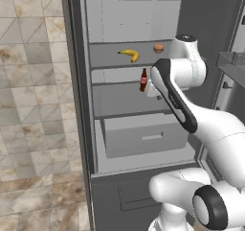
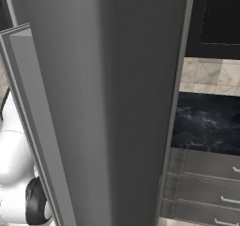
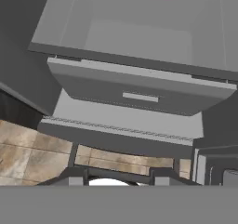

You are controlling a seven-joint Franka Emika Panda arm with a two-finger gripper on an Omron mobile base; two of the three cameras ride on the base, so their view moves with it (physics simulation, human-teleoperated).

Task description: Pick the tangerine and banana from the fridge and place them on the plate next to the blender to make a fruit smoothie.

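The fridge stands open, its pale grey inside facing me. On the upper shelf lie the yellow banana and, to its right, a small hamburger. My arm reaches into the fridge below that shelf, and its forearm covers the hand in the left base view. In the hand view my gripper points down at the light grey drawer; its fingertips stand apart with nothing between them. The plate and the blender are out of view.
A dark red-labelled bottle stands on the middle shelf, close beside my arm. The fridge's open door fills much of the right base view. A dark marble counter with grey drawers lies right of it. Tiled floor lies to the left.
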